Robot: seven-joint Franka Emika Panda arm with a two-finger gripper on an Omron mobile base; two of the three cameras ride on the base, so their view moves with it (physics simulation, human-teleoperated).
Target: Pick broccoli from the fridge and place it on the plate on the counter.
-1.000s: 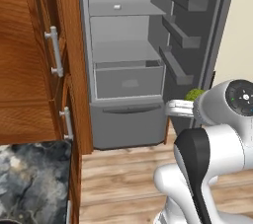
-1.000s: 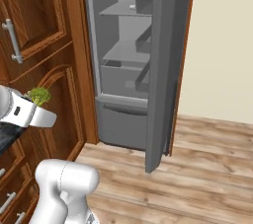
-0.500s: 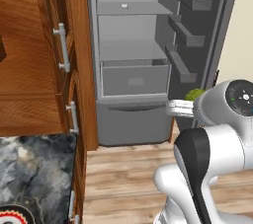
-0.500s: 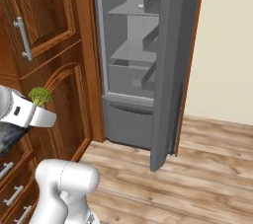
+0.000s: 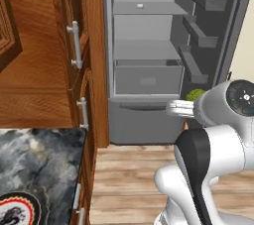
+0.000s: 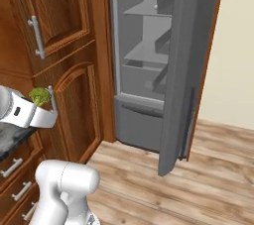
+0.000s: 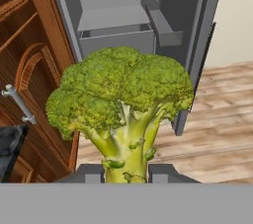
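Tool: the robot's dark two-finger tool point(image 7: 126, 172) is pinching the stem of the lumpy yellow-green broccoli point(image 7: 122, 102).
Broccoli: held in the air, outside the tall grey fridge point(image 5: 149, 45), above the wooden floor point(image 6: 198, 174).
Fridge: door open, small white block point(image 5: 140, 6) on a shelf.
Plate: round red-brown rimmed plate point(image 5: 14, 210) lies on the dark marbled table point(image 5: 39, 164), well apart from the tool.
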